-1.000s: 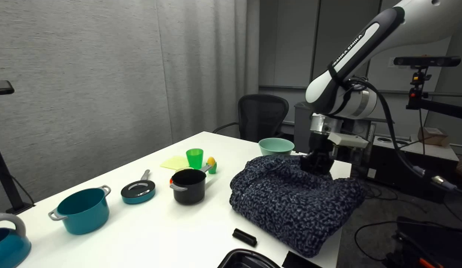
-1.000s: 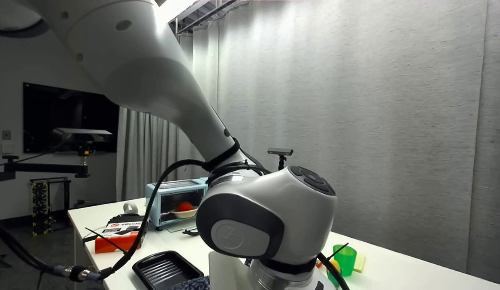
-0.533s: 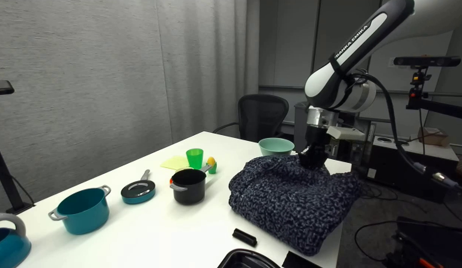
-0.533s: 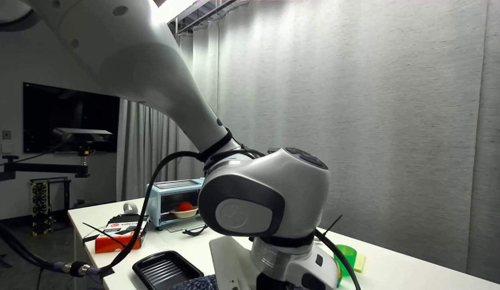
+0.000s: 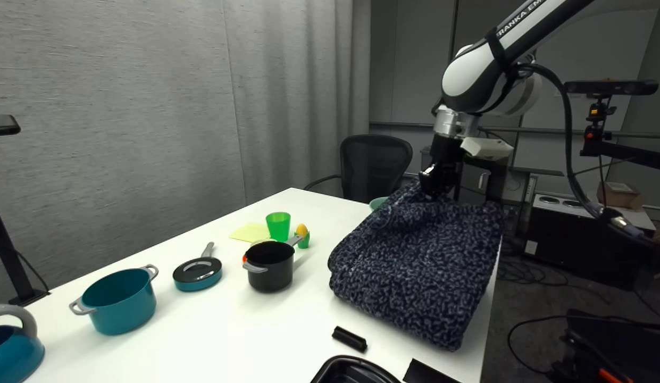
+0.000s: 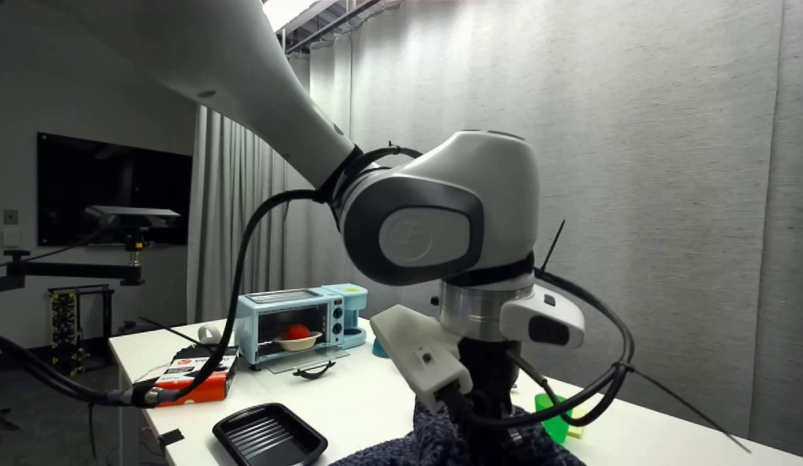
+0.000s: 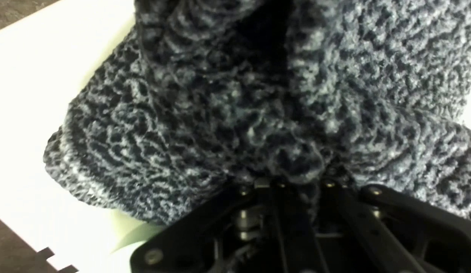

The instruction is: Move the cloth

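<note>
A thick dark blue and grey knitted cloth [image 5: 415,271] lies bunched at the right side of the white table in an exterior view. Its upper part is raised into a slope and its lower part rests on the table. My gripper [image 5: 435,192] points down and is shut on the raised part. In the wrist view the cloth [image 7: 121,144] fills most of the picture, and a fold of it is pinched in my gripper [image 7: 301,185]. The fingertips are largely hidden by the wool. The cloth [image 6: 382,453] also shows at the bottom of an exterior view, under my gripper.
A mint bowl [image 5: 376,202] stands partly hidden behind the cloth. A black pot [image 5: 271,268], a green cup [image 5: 278,227] and a teal pot [image 5: 119,303] stand to its left. A black tray [image 6: 270,435], a red box [image 6: 194,378] and a blue toaster oven [image 6: 288,323] are on the table [image 6: 369,382].
My gripper has risen with the cloth in it. The upper part of the cloth is pulled up, now covering more of the mint bowl, while its lower edge has shifted slightly.
</note>
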